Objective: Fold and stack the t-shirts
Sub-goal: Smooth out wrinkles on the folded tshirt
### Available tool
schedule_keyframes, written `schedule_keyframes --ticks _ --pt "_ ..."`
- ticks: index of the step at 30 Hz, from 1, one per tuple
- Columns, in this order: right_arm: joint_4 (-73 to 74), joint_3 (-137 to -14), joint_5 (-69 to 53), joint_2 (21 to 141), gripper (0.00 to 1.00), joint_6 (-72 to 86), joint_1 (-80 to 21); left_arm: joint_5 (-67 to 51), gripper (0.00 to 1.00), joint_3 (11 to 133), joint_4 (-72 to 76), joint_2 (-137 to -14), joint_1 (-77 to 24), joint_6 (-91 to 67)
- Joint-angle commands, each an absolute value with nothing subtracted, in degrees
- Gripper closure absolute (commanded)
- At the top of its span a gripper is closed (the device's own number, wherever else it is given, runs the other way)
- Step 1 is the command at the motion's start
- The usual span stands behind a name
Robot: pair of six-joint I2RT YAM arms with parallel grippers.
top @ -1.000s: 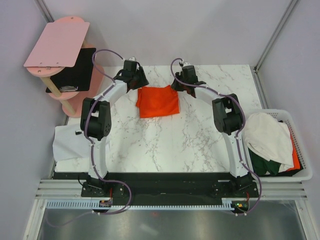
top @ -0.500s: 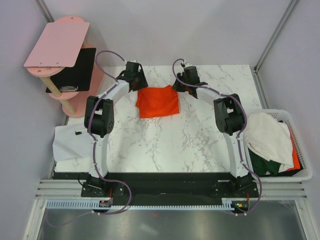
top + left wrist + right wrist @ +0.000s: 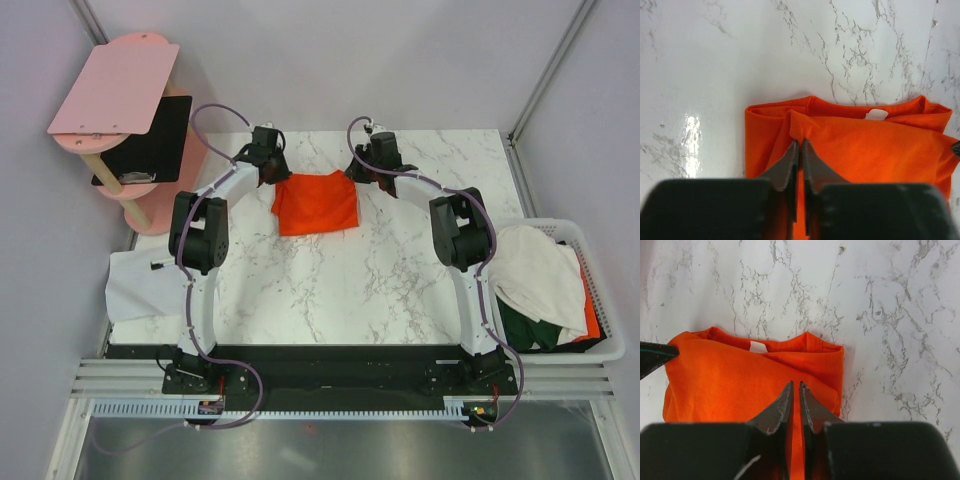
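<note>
An orange-red t-shirt (image 3: 317, 203) lies folded into a rough square at the far middle of the marble table (image 3: 330, 290). My left gripper (image 3: 272, 172) is at its far left corner. In the left wrist view its jaws (image 3: 800, 142) are pressed together on a fold edge of the shirt (image 3: 865, 145). My right gripper (image 3: 360, 172) is at the far right corner. Its jaws (image 3: 795, 384) stand almost together over the shirt (image 3: 730, 380), with orange fabric in the slim gap. More t-shirts, white (image 3: 540, 275) and dark green (image 3: 525, 325), are heaped in the basket.
A white basket (image 3: 604, 300) stands off the table's right edge. White fabric (image 3: 135, 285) lies at the left edge. A pink stand with pink boards (image 3: 115, 90) and a black panel (image 3: 150, 140) is at the far left.
My left gripper has gone from open to shut at the shirt's far left corner, and it has moved slightly lower. The shirt and the right arm have barely moved.
</note>
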State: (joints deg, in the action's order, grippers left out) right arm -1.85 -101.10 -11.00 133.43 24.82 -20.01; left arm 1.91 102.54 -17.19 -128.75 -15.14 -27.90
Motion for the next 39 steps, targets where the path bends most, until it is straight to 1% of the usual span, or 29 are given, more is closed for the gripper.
schedule_keyframes --ticks 1,11,17,18,20,21,23,24,26,27,35,39 --pt "-4.0 -99.9 -12.7 129.6 0.85 24.9 -19.9 2.6 0.98 103.2 -14.9 -129.0 -15.0 -27.2" --pt "-4.6 -99.4 -13.2 130.0 0.81 25.1 -19.9 8.3 0.98 97.0 -12.6 -122.5 -14.6 -27.4" --pt "-4.7 -101.5 -14.1 132.4 0.73 25.5 -19.9 10.3 0.98 94.4 -11.6 -122.3 -14.2 -28.1" --pt "-4.7 -101.5 -14.4 132.5 0.66 25.6 -19.8 10.0 0.98 94.1 -11.6 -122.3 -14.2 -28.4" --pt "-5.2 -101.4 -14.6 133.0 0.62 25.7 -19.9 9.7 0.98 92.7 -10.2 -121.9 -14.2 -28.4" --pt "-5.2 -101.3 -14.7 133.0 0.55 25.7 -19.8 9.5 0.98 92.2 -9.8 -121.6 -14.2 -28.4" --pt "-5.4 -100.8 -14.8 132.9 0.49 25.6 -19.9 9.1 0.98 91.2 -8.6 -120.3 -14.1 -28.2" --pt "-5.8 -100.5 -14.7 132.6 0.43 25.5 -19.8 8.9 0.98 90.8 -8.3 -119.8 -14.1 -27.9" --pt "-6.4 -99.1 -14.4 131.8 0.4 25.6 -19.8 8.3 0.98 90.0 -7.4 -117.9 -14.2 -27.8" --pt "-6.9 -98.6 -14.2 131.4 0.36 25.6 -19.8 7.9 0.98 89.9 -7.3 -117.2 -14.2 -27.3" --pt "-8.5 -96.2 -14.1 130.5 0.34 26.5 -19.8 5.0 0.98 88.4 -6.8 -109.9 -14.2 -26.9" --pt "-8.8 -95.4 -14.2 130.6 0.33 26.7 -19.7 6.8 0.98 86.6 -7.0 -107.7 -14.2 -27.1"
